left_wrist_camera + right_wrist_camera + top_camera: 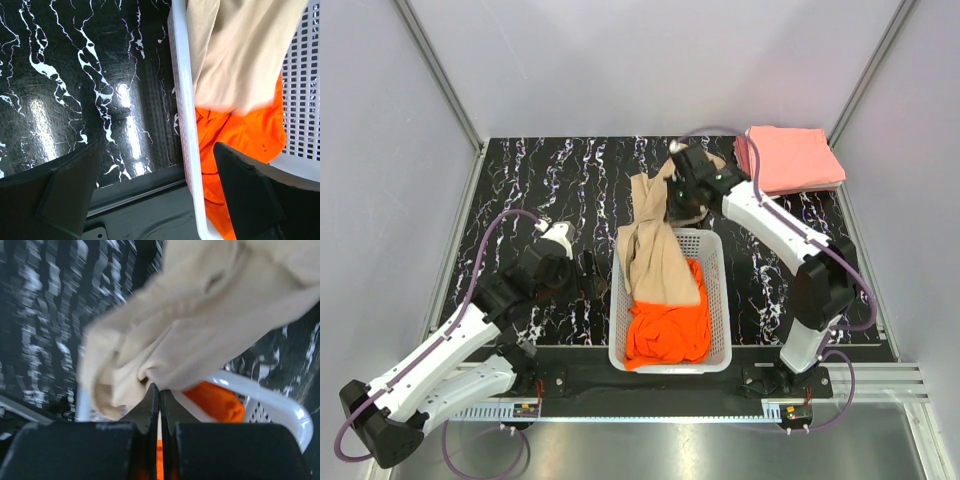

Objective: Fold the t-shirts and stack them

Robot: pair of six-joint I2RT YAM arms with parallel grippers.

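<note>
A tan t-shirt [650, 245] trails from the white basket [719, 300] up toward the table's far side. My right gripper [682, 197] is shut on a bunched fold of it, and the wrist view shows the tan t-shirt [190, 330] pinched at the tips of the right gripper [159, 387]. An orange t-shirt [666, 332] lies crumpled in the basket's near half. Folded salmon-pink t-shirts [790, 158] are stacked at the far right. My left gripper [590, 276] hovers open just left of the basket. In its wrist view the left gripper [157, 150] holds nothing.
The basket's white rim [182, 125] runs between my left fingers, with the orange t-shirt [235, 135] and the tan t-shirt [240, 50] inside it. Black marbled tabletop [540, 180] lies to the left. Grey walls enclose the cell.
</note>
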